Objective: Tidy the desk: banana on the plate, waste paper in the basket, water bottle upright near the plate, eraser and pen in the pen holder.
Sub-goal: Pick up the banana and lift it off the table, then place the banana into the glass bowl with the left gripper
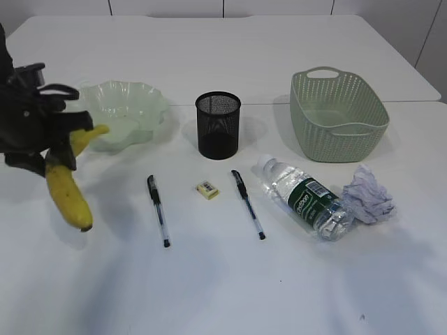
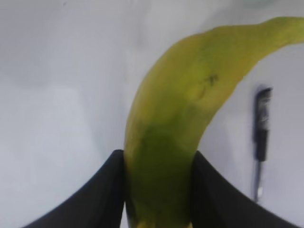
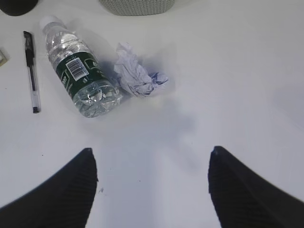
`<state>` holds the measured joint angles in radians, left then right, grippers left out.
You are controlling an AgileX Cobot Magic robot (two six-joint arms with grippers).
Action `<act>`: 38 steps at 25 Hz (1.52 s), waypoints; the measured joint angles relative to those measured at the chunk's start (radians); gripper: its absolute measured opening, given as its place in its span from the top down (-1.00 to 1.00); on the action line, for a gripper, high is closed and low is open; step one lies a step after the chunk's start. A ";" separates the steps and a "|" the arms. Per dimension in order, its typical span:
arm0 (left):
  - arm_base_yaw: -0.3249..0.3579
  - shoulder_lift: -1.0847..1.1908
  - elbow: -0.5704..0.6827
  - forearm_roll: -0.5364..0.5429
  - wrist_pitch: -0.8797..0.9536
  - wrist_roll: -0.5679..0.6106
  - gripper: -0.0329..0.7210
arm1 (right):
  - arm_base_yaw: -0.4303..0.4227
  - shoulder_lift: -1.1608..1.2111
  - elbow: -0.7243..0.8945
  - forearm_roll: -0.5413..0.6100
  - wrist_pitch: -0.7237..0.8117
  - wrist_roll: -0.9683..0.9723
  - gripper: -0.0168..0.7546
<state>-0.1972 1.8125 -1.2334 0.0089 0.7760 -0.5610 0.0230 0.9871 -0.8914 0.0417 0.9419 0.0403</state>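
Obscured and cropped items, all three views

Banana (image 2: 180, 128): lower end cut by the left wrist frame edge, tip cropped at right; pen (image 2: 260, 137) beside it blurred. Exterior view: left arm (image 1: 28, 118) cropped at the edge, hiding the banana's middle. Right wrist view: basket (image 3: 137, 5) and pen holder (image 3: 18, 5) cropped at top; bottle label print too small to read.

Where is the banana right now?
The banana is at the far left of the exterior view, held off the table in the left gripper, just in front of the plate.
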 joint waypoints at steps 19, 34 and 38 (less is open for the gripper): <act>0.074 0.263 -0.619 -0.157 -0.119 -0.127 0.19 | 0.000 0.019 0.000 0.000 -0.007 0.000 -0.45; 0.125 0.562 -0.770 -0.331 -0.134 -0.139 0.19 | 0.000 0.043 0.000 0.000 -0.024 0.000 -0.45; 0.150 0.594 -0.770 -0.402 -0.143 -0.139 0.19 | 0.000 0.043 0.000 0.000 -0.026 0.000 -0.44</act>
<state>-0.0475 2.4061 -2.0038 -0.3928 0.6330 -0.7005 0.0230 1.0299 -0.8914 0.0417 0.9161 0.0403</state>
